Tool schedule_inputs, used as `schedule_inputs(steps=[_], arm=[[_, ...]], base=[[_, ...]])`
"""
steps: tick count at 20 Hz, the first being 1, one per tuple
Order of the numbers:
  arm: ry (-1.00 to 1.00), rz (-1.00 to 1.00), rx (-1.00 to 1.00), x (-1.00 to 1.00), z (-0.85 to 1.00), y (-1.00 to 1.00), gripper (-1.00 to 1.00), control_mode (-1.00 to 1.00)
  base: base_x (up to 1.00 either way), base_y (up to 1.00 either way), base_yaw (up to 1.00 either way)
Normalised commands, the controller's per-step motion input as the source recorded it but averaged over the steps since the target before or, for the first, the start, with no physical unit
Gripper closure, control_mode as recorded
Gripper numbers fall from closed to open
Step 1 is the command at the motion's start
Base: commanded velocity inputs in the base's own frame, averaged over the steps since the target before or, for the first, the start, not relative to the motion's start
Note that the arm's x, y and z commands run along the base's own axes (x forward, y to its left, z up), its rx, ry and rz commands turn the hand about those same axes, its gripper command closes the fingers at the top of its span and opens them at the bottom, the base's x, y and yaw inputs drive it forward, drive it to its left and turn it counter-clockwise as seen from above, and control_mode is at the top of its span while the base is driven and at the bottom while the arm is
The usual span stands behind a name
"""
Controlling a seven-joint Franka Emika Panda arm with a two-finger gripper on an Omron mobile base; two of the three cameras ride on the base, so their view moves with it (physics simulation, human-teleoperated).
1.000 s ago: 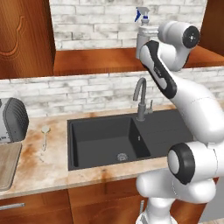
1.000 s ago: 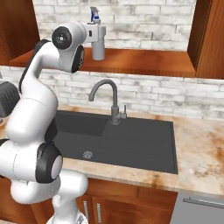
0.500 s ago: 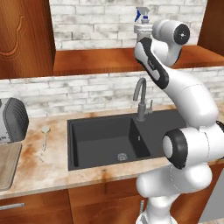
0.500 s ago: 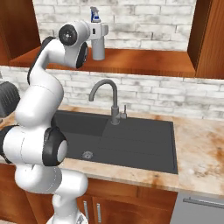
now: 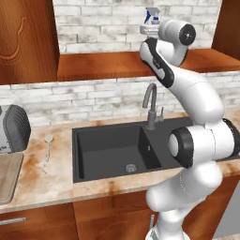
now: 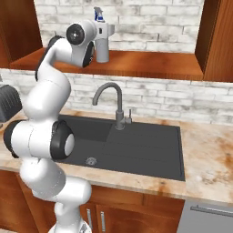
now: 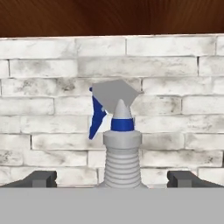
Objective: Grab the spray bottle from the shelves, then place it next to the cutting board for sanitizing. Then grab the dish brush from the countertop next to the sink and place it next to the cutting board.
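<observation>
Straddling the spray bottle [image 7: 121, 153], the claw [image 7: 112, 179] gapes wide, untouching.

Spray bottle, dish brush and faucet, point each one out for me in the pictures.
Spray bottle [image 7: 122, 153]: hand view, on its ribbed pale neck.
Dish brush [image 5: 48, 138]: left base view, on its round whitish head, on the countertop left of the sink.
Faucet [image 6: 119, 98]: right base view, on the upright of its curved grey spout.

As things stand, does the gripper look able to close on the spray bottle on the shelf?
Probably yes. The gripper is open, a fingertip on each side of the spray bottle, which stands upright on the shelf with nothing between them.
</observation>
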Motion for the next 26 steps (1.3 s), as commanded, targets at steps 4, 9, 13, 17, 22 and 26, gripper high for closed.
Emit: schedule_inputs(steps=[4, 9, 13, 17, 22, 26], arm=[[0.0, 0.0, 0.0, 0.41, 0.0, 0.0, -1.0, -1.0], [0.0, 0.0, 0.0, 0.33, 0.0, 0.0, -1.0, -1.0], [0.0, 0.0, 0.0, 0.22, 0.0, 0.0, -1.0, -1.0], [0.0, 0.0, 0.0, 0.25, 0.0, 0.0, 1.0, -1.0], [0.02, 0.0, 0.0, 0.17, 0.0, 0.0, 1.0, -1.0], [0.02, 0.0, 0.0, -0.12, 0.0, 0.0, 1.0, -1.0]], base=[[0.0, 0.0, 0.0], [0.0, 0.0, 0.0], [0.0, 0.0, 0.0], [0.0, 0.0, 0.0], [0.0, 0.0, 0.0], [0.0, 0.0, 0.0]])
